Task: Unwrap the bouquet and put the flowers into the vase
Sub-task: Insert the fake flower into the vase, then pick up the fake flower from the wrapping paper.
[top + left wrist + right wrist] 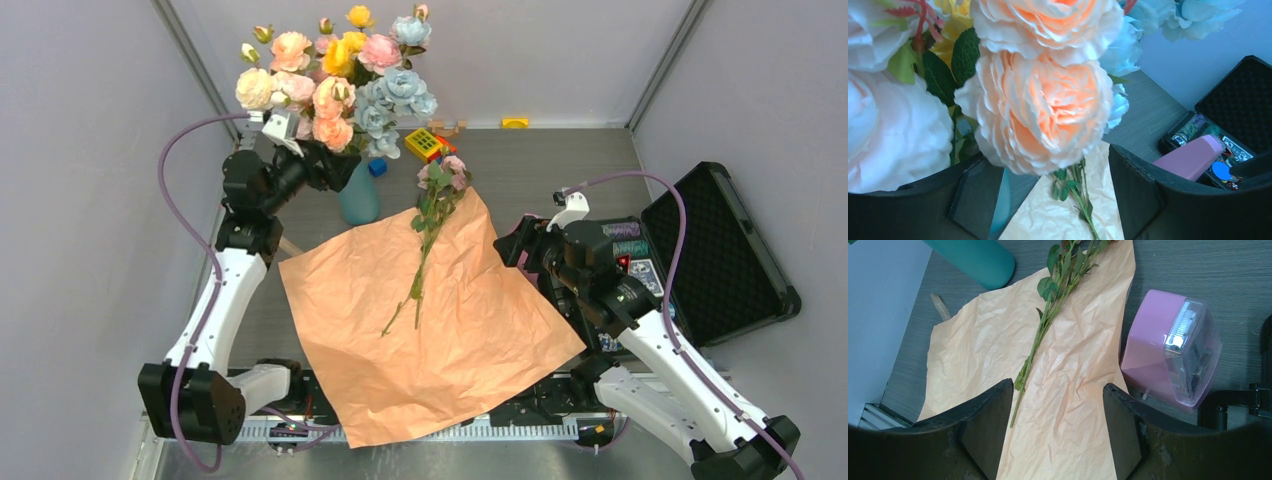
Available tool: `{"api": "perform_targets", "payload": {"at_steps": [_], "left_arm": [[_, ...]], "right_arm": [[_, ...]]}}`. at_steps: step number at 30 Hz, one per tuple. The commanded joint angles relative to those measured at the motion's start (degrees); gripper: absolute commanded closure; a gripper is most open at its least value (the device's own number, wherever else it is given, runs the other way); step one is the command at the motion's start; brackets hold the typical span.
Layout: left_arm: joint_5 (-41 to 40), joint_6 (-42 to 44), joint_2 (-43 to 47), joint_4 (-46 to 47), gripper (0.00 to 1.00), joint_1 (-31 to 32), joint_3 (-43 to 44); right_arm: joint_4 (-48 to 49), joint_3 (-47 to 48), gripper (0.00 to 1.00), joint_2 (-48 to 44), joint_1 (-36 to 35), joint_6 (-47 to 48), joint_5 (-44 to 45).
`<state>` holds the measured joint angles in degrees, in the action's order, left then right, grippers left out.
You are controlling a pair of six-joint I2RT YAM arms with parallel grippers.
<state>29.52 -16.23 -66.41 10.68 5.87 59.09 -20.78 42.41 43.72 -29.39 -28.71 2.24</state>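
High rear overview; two close wrist views; orange paper (470, 340) in all

The left arm (215, 300) reaches far out from its base. It bends at the elbow and its wrist turns to the right. The left gripper (1048, 160) has its two fingers spread wide. The right arm (650, 340) leans in toward the middle. The right gripper (1058, 385) points down, fingers wide apart, holding nothing.

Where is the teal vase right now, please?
In the top view, the vase stands left of centre at the far edge of the orange paper, holding flowers.
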Motion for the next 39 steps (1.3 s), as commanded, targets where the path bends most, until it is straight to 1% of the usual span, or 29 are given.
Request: {"api": "perform_targets", "payload": {"at_steps": [1, 3, 5, 7, 9, 13, 15, 16, 20, 22, 25, 26, 29, 31, 35, 39], "left_arm": [[-1.0, -0.2, 4.0, -9.4, 0.22, -0.2, 1.0], [-3.2, 0.1, 5.1, -16.0, 0.20, -0.2, 2.6], [-7.4, -0.2, 6.0, -24.0, 0.19, -0.2, 5.0], [-10.1, -0.4, 7.1, -30.1, 0.18, -0.2, 6.3], [-10.5, -0.2, 8.2, -34.3, 0.17, -0.2, 6.5], [-7.6, 2.9, 10.0, -39.8, 0.17, -0.2, 5.0], [-7.4, 4.3, 11.2, -40.6, 0.17, -0.2, 2.8], [-7.9, 4.8, 11.8, -40.5, 0.17, -0.2, 1.4], [-9.4, 5.2, 13.6, -38.5, 0.17, -0.2, -3.2], [-9.5, 5.4, 13.7, -38.3, 0.17, -0.2, -4.3], [-10.2, 6.3, 13.3, -39.6, 0.18, -0.2, -4.4], [-10.7, 6.2, 13.3, -40.0, 0.19, -0.2, -4.6], [-11.1, 5.9, 13.7, -40.5, 0.20, -0.2, -5.2], [-11.5, 5.9, 14.2, -40.4, 0.20, -0.2, -5.4], [-13.1, 6.4, 15.1, -40.6, 0.21, -0.2, -5.7], [-14.0, 6.7, 15.4, -41.0, 0.23, -0.2, -5.7]], "right_arm": [[1.7, 0.0, 0.28, -0.7, 0.3, -0.5, -0.2], [1.7, 0.2, 0.28, -0.6, 0.3, -0.6, -0.2], [1.4, 0.8, 0.28, -0.3, 0.3, -1.1, -0.3], [0.9, 1.6, 0.28, 0.1, 0.3, -2.0, -0.2], [0.2, 2.7, 0.28, 1.0, 0.3, -2.9, -0.2], [-2.7, 5.8, 0.31, 4.1, 0.3, -4.0, -0.5], [-3.9, 7.4, 0.34, 6.2, 0.3, -4.4, -1.2], [-4.1, 8.1, 0.35, 7.8, 0.3, -4.8, -3.3], [-3.2, 9.3, 0.40, 13.0, -0.3, -6.4, -6.5], [-2.2, 9.7, 0.41, 15.9, -1.5, -7.2, -6.6], [-0.8, 10.7, 0.42, 21.3, -4.2, -7.9, -4.1], [-0.5, 11.1, 0.42, 22.5, -6.2, -8.0, -3.3], [1.1, 13.5, 0.45, 30.0, -10.6, -8.9, 1.0], [2.5, 15.4, 0.47, 34.9, -12.7, -10.0, 2.4], [3.2, 20.3, 0.49, 44.6, -16.4, -11.3, 5.5], [3.1, 24.9, 0.49, 52.2, -18.6, -11.7, 7.6]]}}
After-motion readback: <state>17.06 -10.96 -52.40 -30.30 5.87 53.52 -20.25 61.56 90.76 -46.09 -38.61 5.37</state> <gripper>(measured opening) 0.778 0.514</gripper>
